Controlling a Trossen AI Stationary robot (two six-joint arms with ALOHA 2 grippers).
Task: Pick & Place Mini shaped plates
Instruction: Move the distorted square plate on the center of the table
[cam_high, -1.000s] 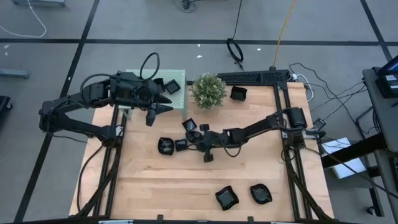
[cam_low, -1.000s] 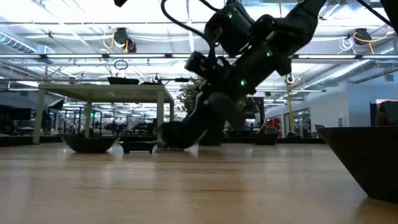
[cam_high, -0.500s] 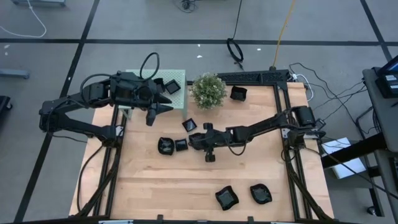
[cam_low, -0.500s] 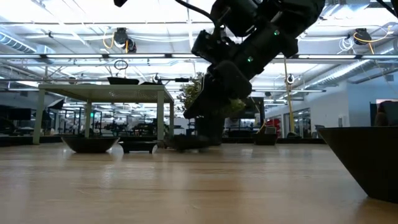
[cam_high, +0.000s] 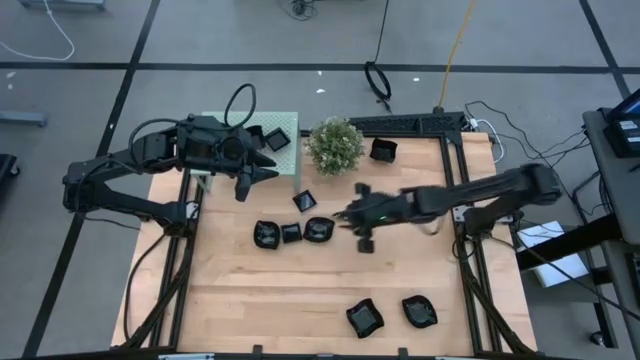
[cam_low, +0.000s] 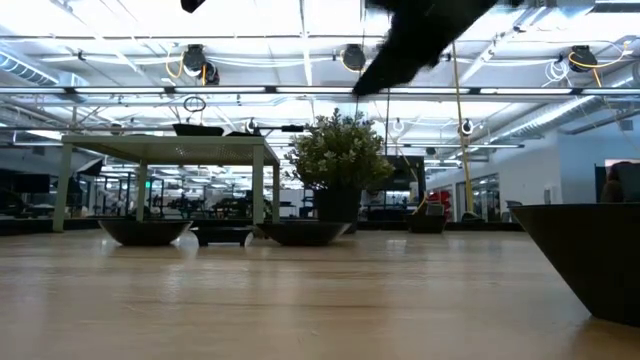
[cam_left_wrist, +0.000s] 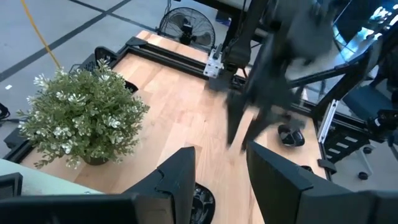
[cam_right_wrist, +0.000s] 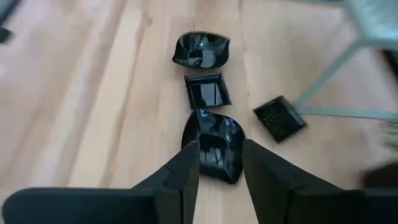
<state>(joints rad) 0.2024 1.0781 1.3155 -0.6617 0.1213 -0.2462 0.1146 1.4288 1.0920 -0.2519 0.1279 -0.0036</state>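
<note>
At upper left, the left claw (cam_high: 268, 172) waits over the pale green stand (cam_high: 285, 150), fingers apart and empty; at centre, three mini shaped plates (cam_high: 291, 232) sit in a touching row on the surface (cam_high: 300, 290); just right, the right claw (cam_high: 345, 215) hangs above, fingers apart, nothing held; placement looks done, and the next move likely calls for fetching the dark dish right of the plant.

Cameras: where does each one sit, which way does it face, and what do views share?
High: overhead, straight down on the table; both arms show.
Low: table height, level across to the plant; a dark arm blurs overhead.
Left wrist: over the pale stand, looking past the open left tool at the plant.
Right wrist: above a row of three plates, behind the open right tool.
Shared: the plant, in three views.
</note>
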